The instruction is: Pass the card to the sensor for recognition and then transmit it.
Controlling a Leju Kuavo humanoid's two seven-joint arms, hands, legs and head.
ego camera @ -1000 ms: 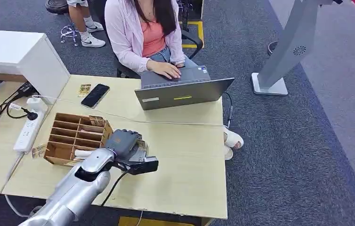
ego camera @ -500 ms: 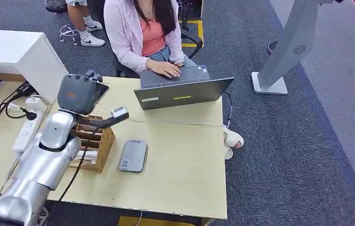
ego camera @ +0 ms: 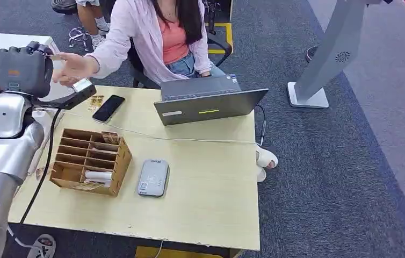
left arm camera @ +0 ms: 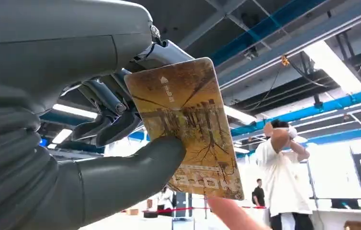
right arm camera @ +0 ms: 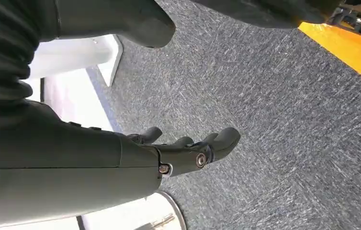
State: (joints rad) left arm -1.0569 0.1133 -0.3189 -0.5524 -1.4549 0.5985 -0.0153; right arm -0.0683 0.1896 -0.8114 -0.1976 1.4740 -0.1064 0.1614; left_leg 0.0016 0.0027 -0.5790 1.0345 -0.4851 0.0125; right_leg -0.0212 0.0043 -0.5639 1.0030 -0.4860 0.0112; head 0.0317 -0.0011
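Raised left hand (ego camera: 24,70) now pinches card (left arm camera: 188,127); wrist view shows print

We note a light wooden table (ego camera: 211,199). On it lie a grey card sensor (ego camera: 153,177) near the middle, a wooden compartment organizer (ego camera: 90,160) just beside it, an open grey laptop (ego camera: 208,101) at the far edge, a black phone (ego camera: 108,108), and a thin white cable (ego camera: 189,140) across the top.

card (left arm camera: 188,129): gold-brown, printed, pinched upright in raised left hand (left arm camera: 73,143) | sensor (ego camera: 153,177): grey, flat on table
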